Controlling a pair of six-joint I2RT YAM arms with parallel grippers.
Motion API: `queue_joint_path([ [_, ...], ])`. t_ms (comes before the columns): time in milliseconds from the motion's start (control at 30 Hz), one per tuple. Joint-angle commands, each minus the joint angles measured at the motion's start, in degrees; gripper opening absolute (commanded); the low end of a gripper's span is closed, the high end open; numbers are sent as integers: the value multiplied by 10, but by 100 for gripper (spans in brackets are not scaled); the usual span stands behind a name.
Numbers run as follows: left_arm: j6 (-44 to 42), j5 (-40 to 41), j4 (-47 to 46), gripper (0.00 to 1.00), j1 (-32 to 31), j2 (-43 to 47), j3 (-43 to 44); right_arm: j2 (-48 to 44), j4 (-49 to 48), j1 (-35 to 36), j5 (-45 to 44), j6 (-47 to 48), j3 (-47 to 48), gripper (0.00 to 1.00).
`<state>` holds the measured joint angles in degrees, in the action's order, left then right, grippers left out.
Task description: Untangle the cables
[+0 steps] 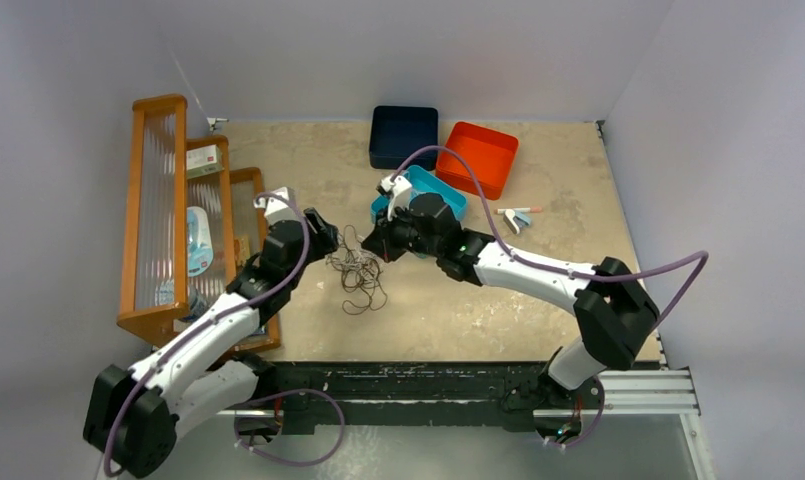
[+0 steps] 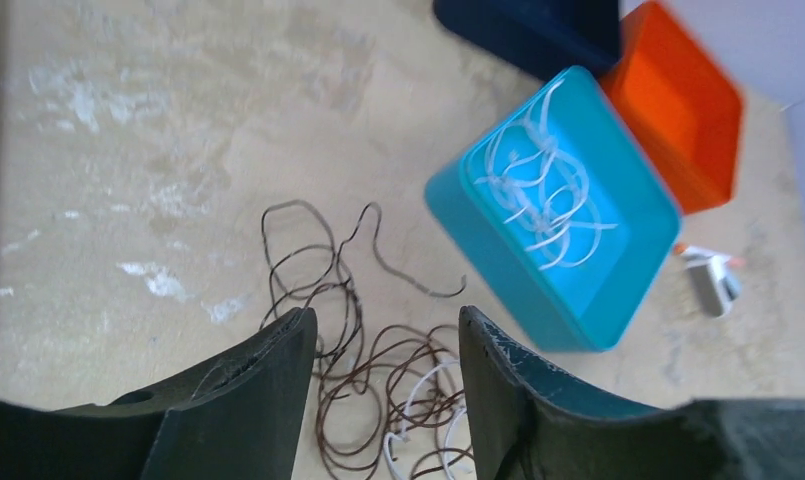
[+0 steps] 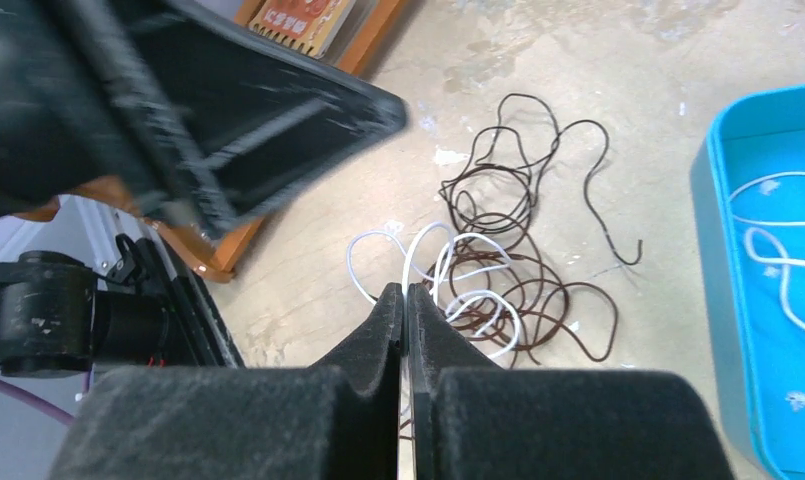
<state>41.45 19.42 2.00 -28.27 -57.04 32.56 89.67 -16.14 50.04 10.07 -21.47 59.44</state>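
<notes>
The tangle of cables [image 1: 359, 272] lies on the beige table [image 1: 458, 320] at the middle of the overhead view, between the two arms; it mixes dark brown loops [image 3: 523, 225] with white loops [image 3: 468, 270]; in the left wrist view the white ones bunch at the bottom edge of the frame, and the brown ones spread up and out from them; the left claw [image 2: 386, 318] stands released, its two dark fingers apart at the bottom of its own view, with brown and white strands showing on the table through the gap and nothing held; the right claw [image 3: 405, 295] is clenched, its fingers pressed flat together and their tips right at the white loops, though I cannot tell whether a strand is pinched between them; a teal bin [image 2: 488, 265] sits in the upper right of the left wrist view, close beside the tangle, with more white cables [image 2: 543, 190] lying loose inside it; near the top of the overhead view stand a navy bin [image 1: 403, 135] and an orange bin [image 1: 478, 158]; a wooden rack [image 1: 158, 200] lines the left edge of the table.
</notes>
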Motion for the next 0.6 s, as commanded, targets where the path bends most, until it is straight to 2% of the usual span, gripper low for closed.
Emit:
queue_joint_path([
  [0,-1,27,-36,56,-2,76,-10,-19,-15,-27,23,8,30,0],
  [233,-43,-59,-142,60,-2,149,-70,-11,-19,-79,114,1,57,0],
  [567,-26,-161,-315,60,-2,73,-113,13,10,-86,185,15,102,0],
])
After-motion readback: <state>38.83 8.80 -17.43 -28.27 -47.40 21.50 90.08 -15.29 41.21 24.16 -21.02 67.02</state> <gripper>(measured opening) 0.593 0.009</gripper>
